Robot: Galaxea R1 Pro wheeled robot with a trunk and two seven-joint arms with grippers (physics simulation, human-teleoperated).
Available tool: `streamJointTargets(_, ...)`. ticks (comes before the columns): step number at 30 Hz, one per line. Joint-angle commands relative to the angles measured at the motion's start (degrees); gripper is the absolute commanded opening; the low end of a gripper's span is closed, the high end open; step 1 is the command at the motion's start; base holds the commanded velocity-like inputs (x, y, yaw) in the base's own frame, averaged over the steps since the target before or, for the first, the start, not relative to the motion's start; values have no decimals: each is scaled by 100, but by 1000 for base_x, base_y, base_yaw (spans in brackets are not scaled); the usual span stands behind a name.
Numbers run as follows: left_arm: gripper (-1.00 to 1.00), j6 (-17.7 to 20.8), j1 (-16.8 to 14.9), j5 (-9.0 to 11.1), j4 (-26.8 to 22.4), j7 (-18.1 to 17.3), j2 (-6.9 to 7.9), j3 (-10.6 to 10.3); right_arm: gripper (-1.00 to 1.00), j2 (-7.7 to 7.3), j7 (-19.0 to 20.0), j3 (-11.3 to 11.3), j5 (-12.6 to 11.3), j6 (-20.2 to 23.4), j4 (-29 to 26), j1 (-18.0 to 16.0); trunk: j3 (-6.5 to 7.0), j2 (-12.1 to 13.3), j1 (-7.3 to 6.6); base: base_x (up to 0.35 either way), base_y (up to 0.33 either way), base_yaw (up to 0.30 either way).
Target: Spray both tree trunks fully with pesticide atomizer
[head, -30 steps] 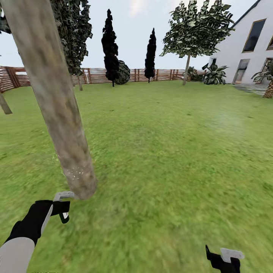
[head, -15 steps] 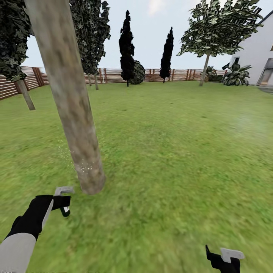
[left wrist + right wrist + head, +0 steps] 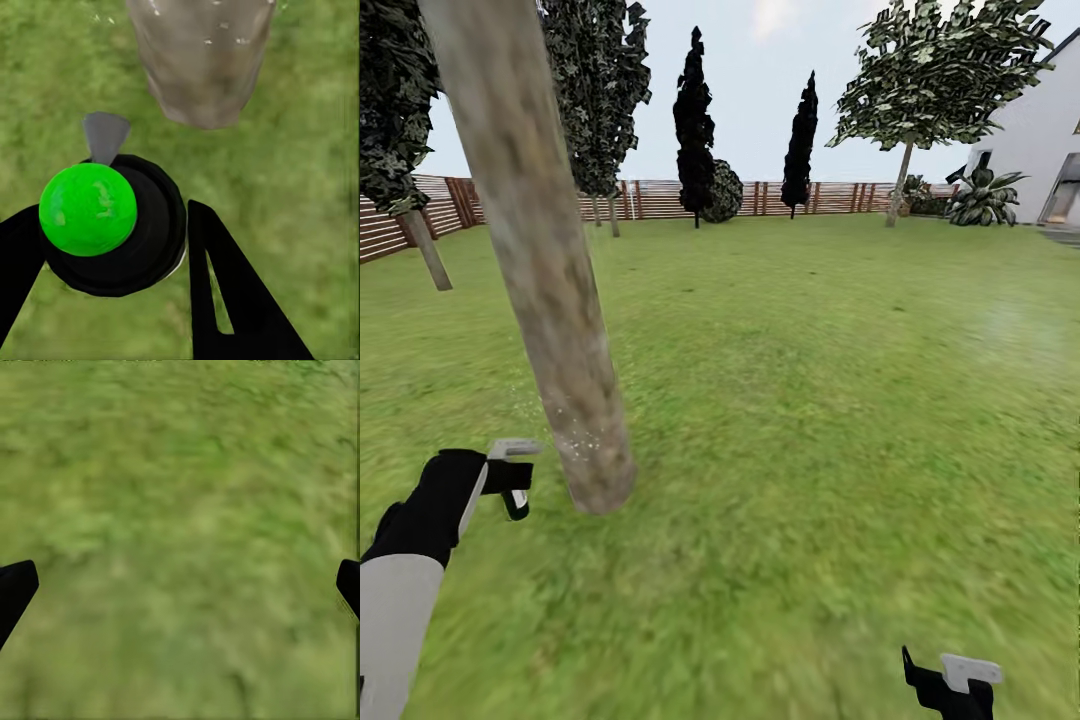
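Note:
A thick grey-tan mottled tree trunk [image 3: 550,290] leans up out of the grass close ahead on my left, with fine pale specks near its base [image 3: 582,440]. My left gripper [image 3: 512,482] is beside that base, shut on the pesticide atomizer [image 3: 105,225], a black body with a green top and a grey nozzle [image 3: 103,135] that points toward the trunk [image 3: 202,60]. A second tree with a similar trunk [image 3: 425,250] stands farther left by the fence. My right gripper [image 3: 950,682] hangs low over the grass, open [image 3: 180,585] and holding nothing.
Green lawn [image 3: 820,400] spreads ahead to a brown slat fence [image 3: 660,198]. Dark cypress-like trees [image 3: 695,120], a round bush [image 3: 725,190] and a leafy tree [image 3: 930,70] line the far side. A white house [image 3: 1045,130] is at far right.
The camera turned first, shifting the scene rightward. Since then my left gripper with the atomizer has moved up and slightly left, away from the trunk's base. The right gripper is unchanged.

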Motion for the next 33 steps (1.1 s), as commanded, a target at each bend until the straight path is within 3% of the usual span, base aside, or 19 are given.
streamJointTargets(1,-100,13,-5,-96,-5,-48,-18,12,100,1,-11,-39,59,-18,8,-5,-5,-2,0,89,-249,5)
streamJointTargets(11,-100,19,-5,-104,-12,-43,-35,18,100,1,-11,-36,62,-18,8,-5,-5,-2,0,101,-242,237)
streamJointTargets(17,-100,12,-3,-110,-5,-30,-30,10,100,1,-11,-40,62,-18,8,-5,-5,-2,0,229,-189,24)
streamJointTargets(28,-100,-20,78,-99,1,-8,-41,12,100,1,-11,-36,62,-18,8,-5,-5,-2,0,-17,-272,213)
streamJointTargets(33,-100,-23,91,-104,-2,-8,-36,12,100,1,-11,-36,62,-18,8,-5,-5,-2,0,118,-273,26)
